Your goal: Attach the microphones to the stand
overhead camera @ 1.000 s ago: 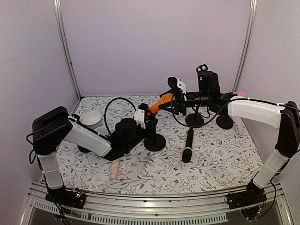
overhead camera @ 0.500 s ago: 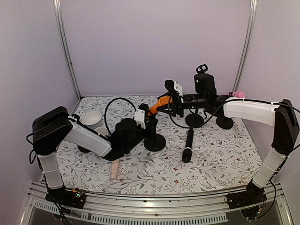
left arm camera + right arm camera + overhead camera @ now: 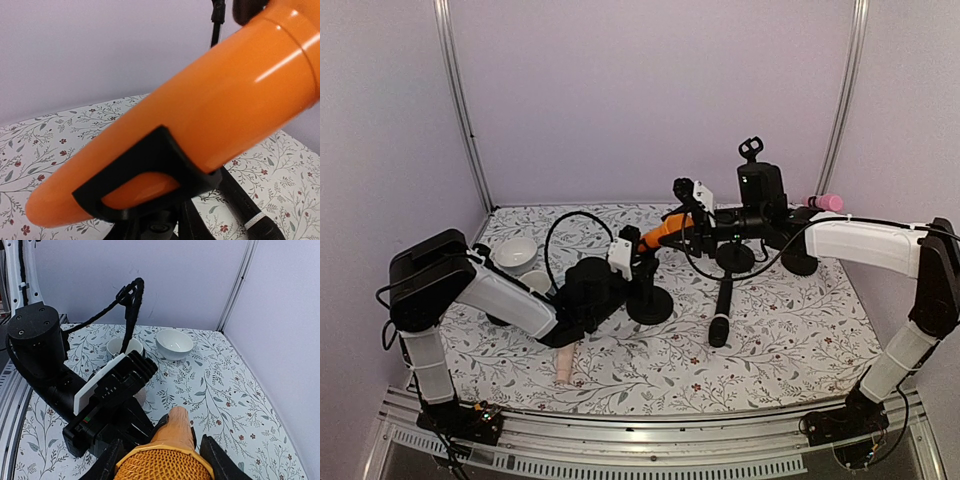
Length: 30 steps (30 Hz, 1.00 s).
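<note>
The orange microphone (image 3: pixel 665 231) slants over a black stand (image 3: pixel 650 298), its tail lying in the stand's clip (image 3: pixel 150 165). My right gripper (image 3: pixel 698 227) is shut on its mesh head (image 3: pixel 162 465), one finger on each side. My left gripper (image 3: pixel 632 262) is shut on the stand's post below the clip. The black microphone (image 3: pixel 721 310) lies flat on the table to the right of that stand. Near the front left lies the pale beige-pink microphone (image 3: pixel 563 362). The bright pink microphone (image 3: pixel 826 202) sits high at the back right.
Two more black stands (image 3: pixel 735 257) (image 3: pixel 800 262) are at the back right under my right arm. A white bowl (image 3: pixel 513 253) and a cup (image 3: pixel 535 282) sit at the back left beside my left arm. The table is covered with a floral cloth (image 3: pixel 790 340).
The right gripper has tipped the orange microphone flatter and moved slightly down. The left arm and the stand have hardly moved.
</note>
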### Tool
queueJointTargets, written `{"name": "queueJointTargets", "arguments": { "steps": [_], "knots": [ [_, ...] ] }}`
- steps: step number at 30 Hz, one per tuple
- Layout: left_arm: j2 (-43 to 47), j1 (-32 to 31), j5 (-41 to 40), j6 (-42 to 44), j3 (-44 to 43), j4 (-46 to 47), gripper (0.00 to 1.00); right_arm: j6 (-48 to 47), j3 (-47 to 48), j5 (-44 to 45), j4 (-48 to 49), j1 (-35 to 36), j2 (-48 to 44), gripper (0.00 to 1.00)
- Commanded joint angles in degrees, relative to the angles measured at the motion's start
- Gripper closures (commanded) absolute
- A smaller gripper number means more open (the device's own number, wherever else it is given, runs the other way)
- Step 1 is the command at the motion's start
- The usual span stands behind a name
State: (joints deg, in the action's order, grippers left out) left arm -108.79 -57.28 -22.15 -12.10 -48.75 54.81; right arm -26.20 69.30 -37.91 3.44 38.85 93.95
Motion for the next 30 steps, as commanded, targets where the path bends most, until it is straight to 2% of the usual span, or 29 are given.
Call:
{"name": "queueJointTargets", "arguments": {
  "steps": [1,7,13,14,16,17,19,21,23,27,30],
  "knots": [
    [1.8,-1.8,2.9,2.4,0.0,8.2,1.00,5.7,-7.1,0.5,-13.7,1.4,-0.1,1.00],
    [1.7,-1.5,2.6,2.6,1.1,10.6,1.00,6.6,-10.0,2.1,-11.5,1.4,0.4,0.98],
    [1.3,-1.2,4.4,4.8,0.6,11.2,1.00,6.7,-9.5,2.8,-12.0,1.4,-4.1,0.93],
    [1.1,-1.2,4.7,5.3,0.5,11.4,1.00,6.8,-8.4,2.9,-12.7,1.4,-5.0,0.88],
    [0.8,-1.2,5.6,6.9,-0.2,11.4,1.00,6.0,-4.6,2.8,-16.2,1.4,-6.3,0.69],
    [0.5,-1.2,6.1,7.9,-0.7,11.2,1.00,4.9,-1.9,2.6,-19.6,1.4,-6.7,0.59],
    [0.0,-1.3,7.3,10.5,-1.8,10.7,1.00,-0.3,6.4,5.0,-28.6,1.4,-6.8,0.32],
    [-0.2,-1.0,8.1,12.4,-2.6,10.2,1.00,-4.4,12.9,6.8,-34.1,0.1,-7.6,0.18],
    [-0.6,-0.4,8.8,13.1,-3.2,10.1,1.00,-4.1,15.7,2.4,-35.4,-3.5,-10.5,0.06],
    [-2.1,2.7,12.9,14.3,-5.5,10.6,1.00,-1.5,14.8,-6.2,-34.9,-11.0,-17.2,0.02],
    [-3.3,5.5,18.4,14.6,-8.8,10.5,1.00,-1.0,6.0,-10.5,-33.3,-15.9,-21.4,0.03]
  ]
}}
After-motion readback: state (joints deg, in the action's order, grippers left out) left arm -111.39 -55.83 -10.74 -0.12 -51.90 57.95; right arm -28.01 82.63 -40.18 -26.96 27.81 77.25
